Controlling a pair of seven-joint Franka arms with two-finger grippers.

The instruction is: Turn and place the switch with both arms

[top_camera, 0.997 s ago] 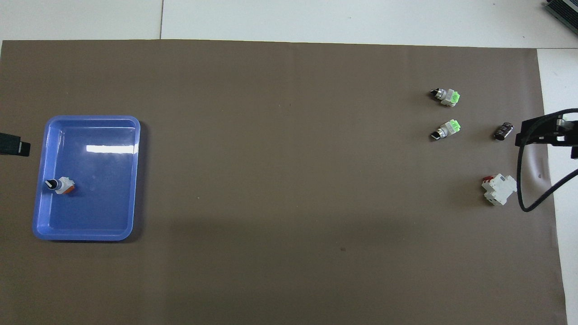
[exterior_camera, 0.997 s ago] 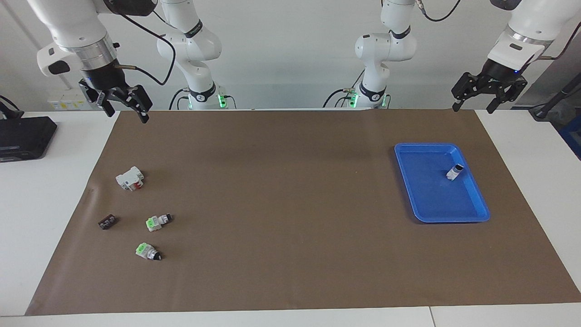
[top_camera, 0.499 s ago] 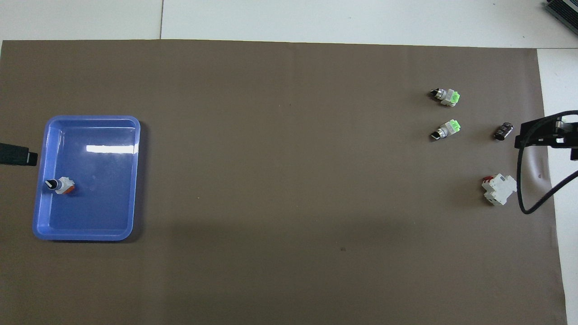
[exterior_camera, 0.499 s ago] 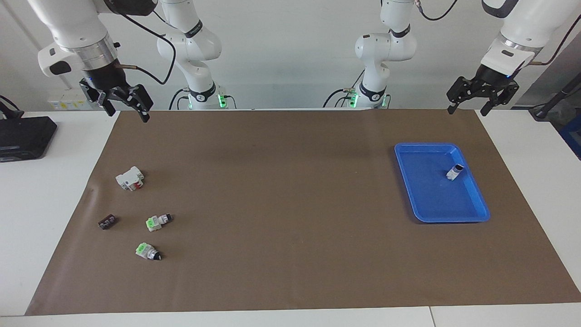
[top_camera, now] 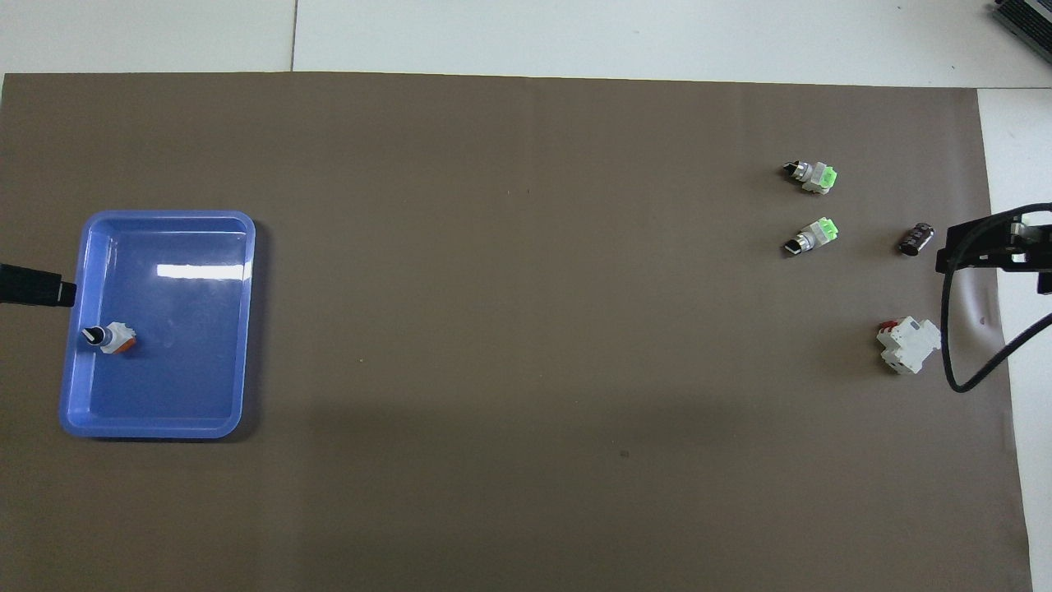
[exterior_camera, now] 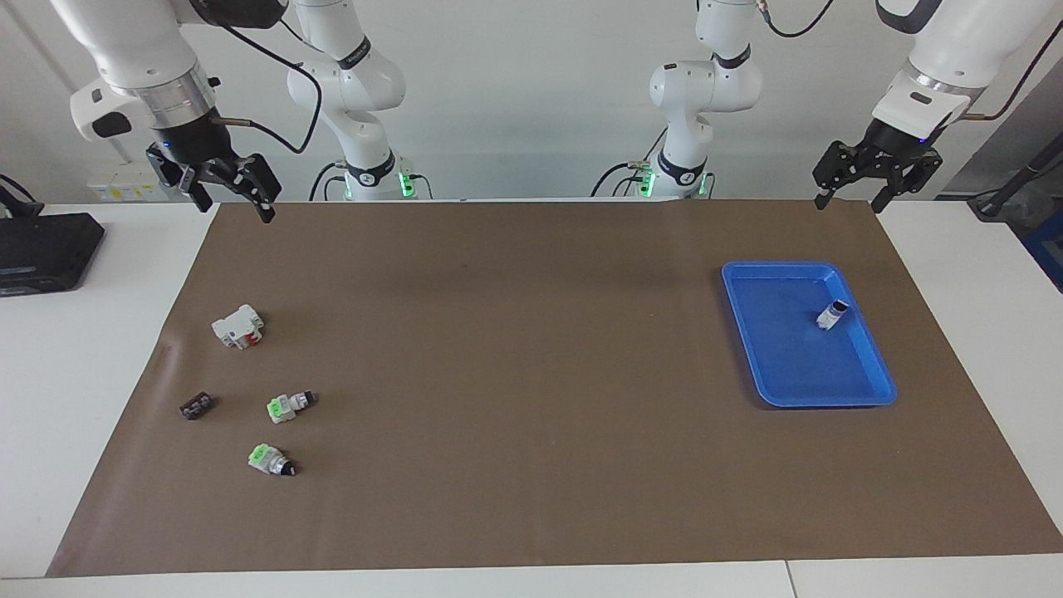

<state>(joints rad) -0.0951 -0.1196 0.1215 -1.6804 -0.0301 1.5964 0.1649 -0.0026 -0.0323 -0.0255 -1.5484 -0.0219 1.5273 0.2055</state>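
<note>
The switch [exterior_camera: 832, 316] [top_camera: 108, 338], white-grey with an orange block and a dark knob tip, lies on its side in the blue tray [exterior_camera: 781, 365] [top_camera: 181, 370], by the tray's wall at the left arm's end. My left gripper [exterior_camera: 848, 202] hangs open and empty, high over the left arm's end of the mat; only its tip [top_camera: 37, 288] shows in the overhead view, beside the tray. My right gripper [exterior_camera: 234, 208] [top_camera: 986, 247] waits open and empty, raised over the mat's edge at the right arm's end.
Toward the right arm's end lie two green-marked switches [exterior_camera: 289, 404] [exterior_camera: 270, 459], a white block with red [exterior_camera: 238, 325] and a small dark part [exterior_camera: 196, 405]. A black device [exterior_camera: 41, 249] sits off the mat on the white table.
My left gripper has drifted a little sideways toward the tray's end while staying raised. The right gripper has barely shifted. The switch and the other parts have not moved.
</note>
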